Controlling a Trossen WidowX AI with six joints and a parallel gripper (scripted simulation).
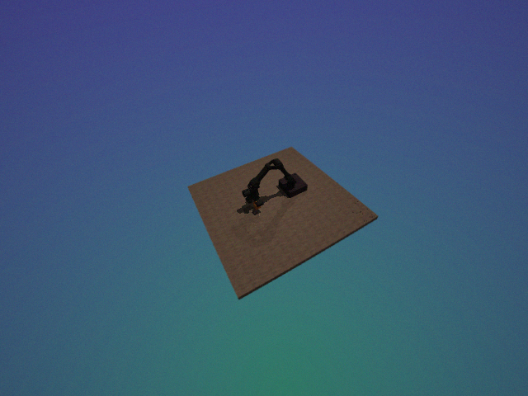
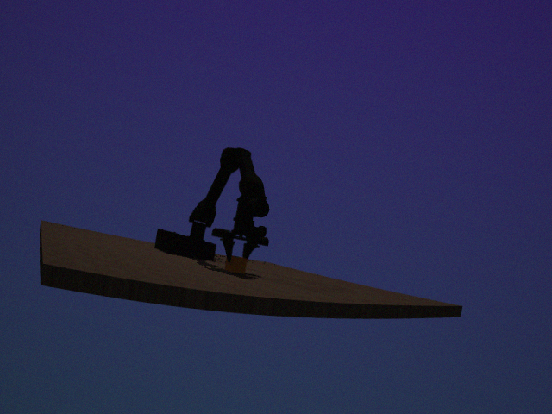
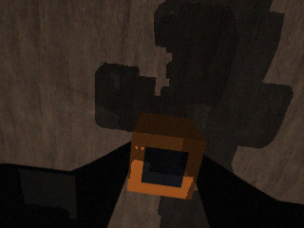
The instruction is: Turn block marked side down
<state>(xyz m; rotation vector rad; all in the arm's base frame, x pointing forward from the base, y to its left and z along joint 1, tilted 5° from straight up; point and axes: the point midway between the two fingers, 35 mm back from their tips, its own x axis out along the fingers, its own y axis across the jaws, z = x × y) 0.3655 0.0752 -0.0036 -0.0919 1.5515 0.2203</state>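
The small orange block (image 1: 256, 206) (image 2: 235, 265) (image 3: 166, 142) appears to stand on the brown table (image 1: 298, 230) (image 2: 134, 272). Its marked side, with a dark square (image 3: 164, 166) framed in orange, faces up in the wrist view. My gripper (image 2: 237, 258) (image 3: 162, 150) points down and is shut on the block, with one finger at each side. The underside of the block is hidden. In the top view the block is tiny and partly covered by the gripper.
The arm's dark base (image 1: 293, 185) (image 2: 185, 245) stands on the table behind the block. Dark shadows of the arm fall on the table around the block. The table's edges drop off on all sides.
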